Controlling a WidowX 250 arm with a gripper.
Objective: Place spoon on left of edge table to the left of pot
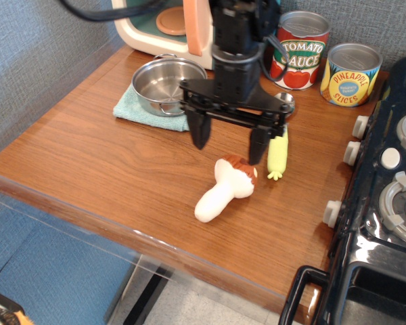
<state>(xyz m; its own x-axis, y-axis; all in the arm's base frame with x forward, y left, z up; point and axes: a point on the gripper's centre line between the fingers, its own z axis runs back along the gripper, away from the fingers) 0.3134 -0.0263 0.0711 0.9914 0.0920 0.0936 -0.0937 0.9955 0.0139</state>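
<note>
The gripper (229, 140) hangs above the table (108, 162) with its two black fingers (199, 131) spread wide and nothing between them. The left finger tip sits over bare wood; the right one hangs just above the brown cap of the mushroom (223, 189) and close beside the spoon (279, 143). The spoon lies flat on the table, its yellow-green handle pointing toward the front edge and its silver bowl toward the back, partly hidden behind the gripper's crossbar. It is right of the mushroom and apart from it. The mushroom lies on its side, white stem toward the front edge. The pot (166, 84) sits empty on a teal cloth (139, 110) at the back left of the table, well apart from the spoon. Behind the spoon stand the tomato sauce tin (299, 51) and, to its right, the pineapple tin (350, 74). The black stove (386, 203) fills the right side, its knobs facing the table.
</note>
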